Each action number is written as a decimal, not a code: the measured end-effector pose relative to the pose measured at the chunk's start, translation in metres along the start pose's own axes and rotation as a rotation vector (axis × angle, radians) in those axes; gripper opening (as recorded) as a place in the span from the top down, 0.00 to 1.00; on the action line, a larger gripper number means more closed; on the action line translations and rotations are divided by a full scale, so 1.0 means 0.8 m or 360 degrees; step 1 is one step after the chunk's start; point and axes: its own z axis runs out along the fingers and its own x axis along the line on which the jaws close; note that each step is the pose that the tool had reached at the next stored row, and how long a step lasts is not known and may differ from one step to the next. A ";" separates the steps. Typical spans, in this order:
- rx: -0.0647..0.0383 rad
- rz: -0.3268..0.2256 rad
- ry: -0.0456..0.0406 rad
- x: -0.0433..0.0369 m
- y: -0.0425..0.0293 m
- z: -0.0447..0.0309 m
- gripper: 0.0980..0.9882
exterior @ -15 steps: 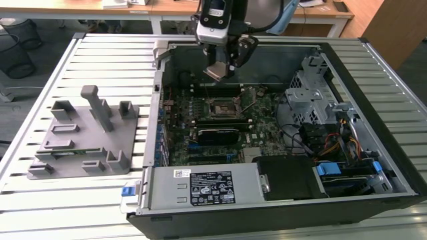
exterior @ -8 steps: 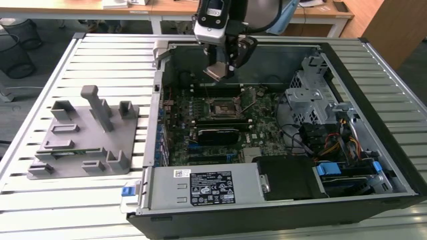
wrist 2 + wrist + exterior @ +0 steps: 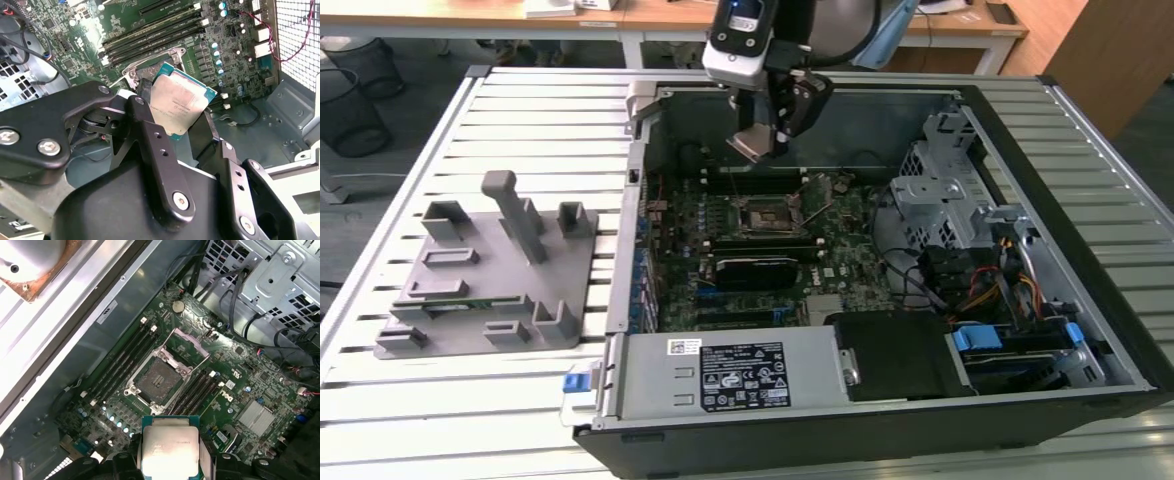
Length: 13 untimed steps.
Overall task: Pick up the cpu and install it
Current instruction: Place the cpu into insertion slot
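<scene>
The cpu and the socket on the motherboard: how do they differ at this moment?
The cpu is light silver with a green rim; the socket is dark inside a metal frame. The cpu is held in the pincer above the motherboard; the socket sits fixed on it, uncovered and empty. Both are square.

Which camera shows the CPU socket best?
The first wrist view: the socket lies open and unobstructed. In the exterior view it looks far off; in the second wrist view the held cpu hides most of it.
</scene>
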 end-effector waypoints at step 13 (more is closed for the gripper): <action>0.0000 0.0123 -0.0005 0.000 0.0000 0.0001 0.50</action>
